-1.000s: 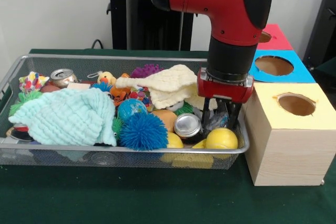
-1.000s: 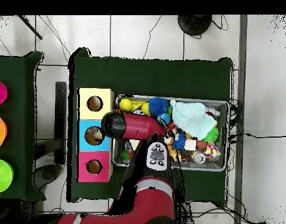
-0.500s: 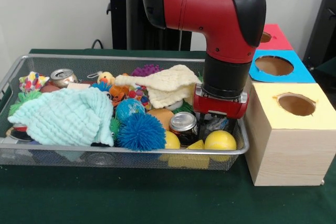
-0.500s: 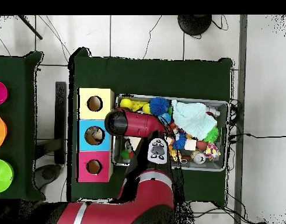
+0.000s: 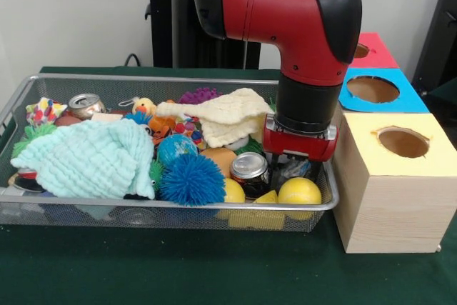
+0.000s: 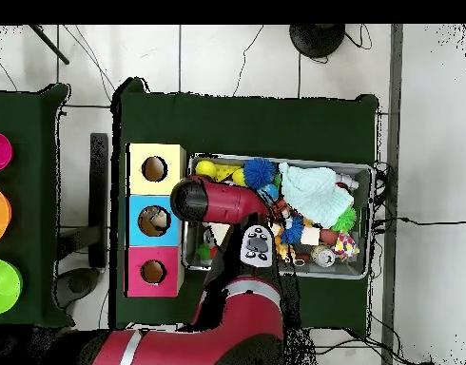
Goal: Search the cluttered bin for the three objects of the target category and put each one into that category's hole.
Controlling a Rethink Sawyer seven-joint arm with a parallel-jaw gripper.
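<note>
We see the pincer sunk at the bin's right end, directly over a clear wrinkly item; its grip we cannot tell.

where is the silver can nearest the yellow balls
In the front view the can sits at the bin's near right, between the blue spiky ball and the hand, just behind the yellow balls.

No text, label or number can be read on anything.
</note>
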